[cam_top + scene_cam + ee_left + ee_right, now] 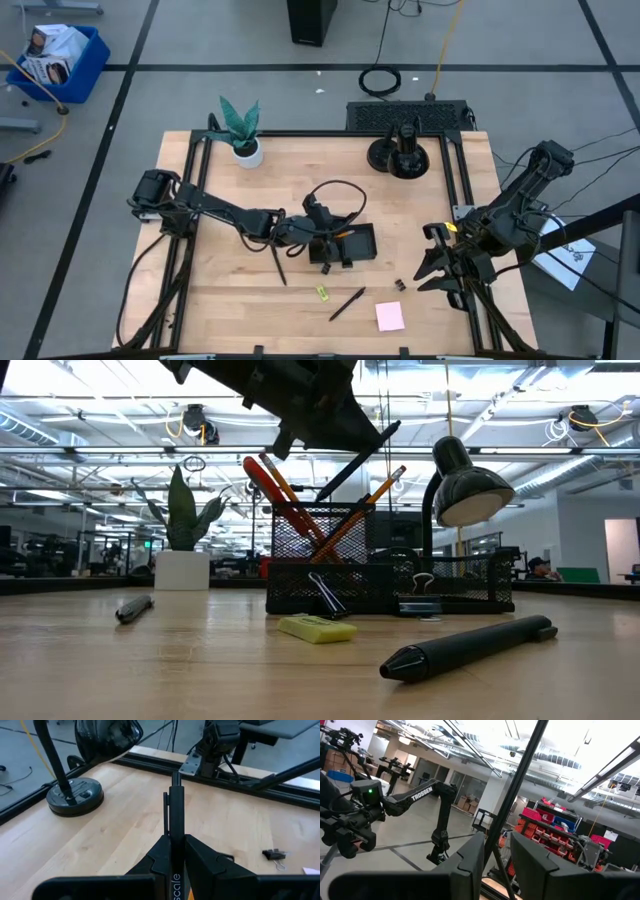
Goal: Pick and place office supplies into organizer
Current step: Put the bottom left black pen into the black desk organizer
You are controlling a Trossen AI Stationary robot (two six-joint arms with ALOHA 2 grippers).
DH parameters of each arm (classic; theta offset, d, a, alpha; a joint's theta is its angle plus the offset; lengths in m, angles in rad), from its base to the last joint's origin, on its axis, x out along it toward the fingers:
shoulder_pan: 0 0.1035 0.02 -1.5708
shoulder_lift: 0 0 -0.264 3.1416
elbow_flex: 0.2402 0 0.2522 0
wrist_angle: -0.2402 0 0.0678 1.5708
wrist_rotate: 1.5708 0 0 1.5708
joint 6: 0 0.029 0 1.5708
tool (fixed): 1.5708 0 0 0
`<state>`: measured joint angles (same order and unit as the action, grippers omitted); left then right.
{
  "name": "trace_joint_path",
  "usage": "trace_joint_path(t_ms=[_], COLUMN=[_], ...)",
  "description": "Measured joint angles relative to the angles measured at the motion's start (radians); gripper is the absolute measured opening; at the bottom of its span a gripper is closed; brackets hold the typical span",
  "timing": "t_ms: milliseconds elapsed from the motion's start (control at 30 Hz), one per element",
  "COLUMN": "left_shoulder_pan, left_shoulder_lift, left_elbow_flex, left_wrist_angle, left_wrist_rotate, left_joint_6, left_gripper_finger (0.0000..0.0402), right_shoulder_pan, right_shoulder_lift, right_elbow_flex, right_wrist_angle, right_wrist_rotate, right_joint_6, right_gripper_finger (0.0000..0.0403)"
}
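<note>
Organizer [352, 244] sits mid-table, already holding scissors [285, 500] and pencils [360, 510] in its mesh cup. Left gripper [322, 240] hangs right over it, fingers pinched narrow on a black pen [174, 815]; in the low view that pen slants down toward the cup.

Risks, as I judge them: the pen is tilted, so on release it could catch the mesh rim or the crowded scissors and pencils and tip out onto the table. Pushing down at that angle could also shove the light organizer.

Right gripper [445, 262] waits near the right table edge, fingers apart, holding nothing; its wrist view looks out into the room.

Left on the table: pen [347, 303], yellow-green piece [322, 293], clip [399, 285], pink pad [390, 316], all near the front edge, and another pen [280, 268] left of the organizer. Little margin at the front; open wood to the left and between organizer and right arm. Lamp stand [402, 156] and plant [243, 130] sit at the back, well apart.
</note>
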<state>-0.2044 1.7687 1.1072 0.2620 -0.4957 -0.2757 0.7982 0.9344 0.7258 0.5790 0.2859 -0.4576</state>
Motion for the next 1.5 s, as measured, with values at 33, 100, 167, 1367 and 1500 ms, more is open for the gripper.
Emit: trace_joint_path(t_ms=[33,100,167,1367,1500], left_shoulder_pan=[0.002,0.006,0.009,0.019,0.018], left_shoulder_lift=[0.0,0.0,0.0,0.112,0.113], left_elbow_flex=[0.0,0.0,0.0,-0.006,-0.006], left_wrist_angle=[0.011,0.036,0.042,-0.013,-0.018], left_wrist_rotate=[0.0,0.0,0.012,0.074,0.077], left_joint_6=[0.005,0.015,0.029,-0.048,-0.048], left_gripper_finger=[0.0047,0.0047,0.0047,0.0047,0.0047], right_shoulder_pan=[0.0,0.0,0.0,0.0,0.0], right_shoulder_lift=[0.0,0.0,0.0,0.0,0.0], right_elbow_flex=[0.0,0.0,0.0,0.0,0.0], right_wrist_angle=[0.0,0.0,0.0,-0.008,-0.015], right_wrist_rotate=[0.0,0.0,0.0,0.0,0.0], right_joint_6=[0.0,0.0,0.0,0.0,0.0], right_gripper_finger=[0.0089,0.0089,0.0089,0.0089,0.0089])
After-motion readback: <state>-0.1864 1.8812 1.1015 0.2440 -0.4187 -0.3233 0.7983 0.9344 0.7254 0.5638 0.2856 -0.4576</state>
